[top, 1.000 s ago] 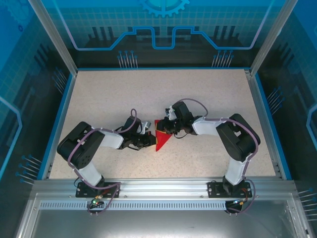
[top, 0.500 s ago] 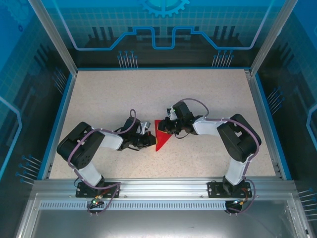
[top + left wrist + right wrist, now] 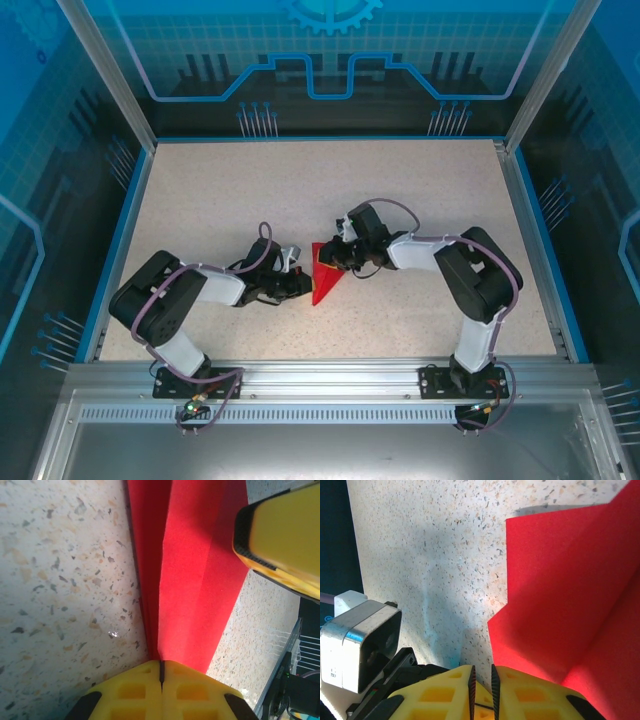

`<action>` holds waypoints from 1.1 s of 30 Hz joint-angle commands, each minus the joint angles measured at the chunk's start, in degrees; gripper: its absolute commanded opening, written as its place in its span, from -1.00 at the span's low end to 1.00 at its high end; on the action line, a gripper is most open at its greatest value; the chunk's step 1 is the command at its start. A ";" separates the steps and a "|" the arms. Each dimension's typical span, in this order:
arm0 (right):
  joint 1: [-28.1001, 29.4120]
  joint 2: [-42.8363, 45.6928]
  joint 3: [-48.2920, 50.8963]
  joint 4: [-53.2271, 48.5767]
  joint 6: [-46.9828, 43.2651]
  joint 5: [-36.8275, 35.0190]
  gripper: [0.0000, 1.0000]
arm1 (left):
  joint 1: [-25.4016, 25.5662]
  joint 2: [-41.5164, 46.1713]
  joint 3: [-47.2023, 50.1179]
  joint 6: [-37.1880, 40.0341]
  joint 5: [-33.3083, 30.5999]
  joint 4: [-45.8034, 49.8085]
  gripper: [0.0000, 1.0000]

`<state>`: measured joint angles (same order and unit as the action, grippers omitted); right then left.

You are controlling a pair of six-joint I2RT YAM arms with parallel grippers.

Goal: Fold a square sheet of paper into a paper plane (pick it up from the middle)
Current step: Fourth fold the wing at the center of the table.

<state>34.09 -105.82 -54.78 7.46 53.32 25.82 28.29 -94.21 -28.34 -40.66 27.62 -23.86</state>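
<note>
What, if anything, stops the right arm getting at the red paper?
Likely nothing, so yes: the right gripper sits at the edge of the red paper, one finger over it, while the left gripper pinches the other side.

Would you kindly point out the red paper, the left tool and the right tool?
red paper [image 3: 322,282]: top external view, middle of the folded sheet.
left tool [image 3: 161,672]: left wrist view, seam where its fingertips meet.
right tool [image 3: 482,677]: right wrist view, narrow gap between its fingertips.

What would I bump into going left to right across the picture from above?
left arm → left gripper → red paper → right arm
</note>
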 commanded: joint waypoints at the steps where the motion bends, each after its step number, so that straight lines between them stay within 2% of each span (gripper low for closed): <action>1: 0.36 -2.06 -2.05 -0.61 -1.11 2.32 -0.62 | 0.22 0.22 0.30 -0.48 -0.82 2.17 -1.00; 11: 0.54 -5.01 -3.05 -0.60 -0.96 3.80 -0.63 | 0.35 -0.70 -0.19 -0.45 -0.42 2.68 -1.00; 19: 0.54 -5.51 -2.87 -3.15 -1.86 0.89 -0.62 | 0.43 -2.18 -1.09 -0.10 0.31 3.28 -1.00; 26: 0.21 -7.07 -3.03 -1.17 -2.10 3.37 -0.61 | 0.75 -3.51 -1.28 -0.16 1.27 3.03 -1.00; 33: -0.03 -3.72 -3.52 -2.46 -3.13 4.23 -0.59 | 0.97 -3.77 -0.94 -0.99 1.16 2.23 -1.00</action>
<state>34.09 -111.46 -56.97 6.70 51.72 28.10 28.27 -95.09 -28.91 -40.66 28.38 -23.05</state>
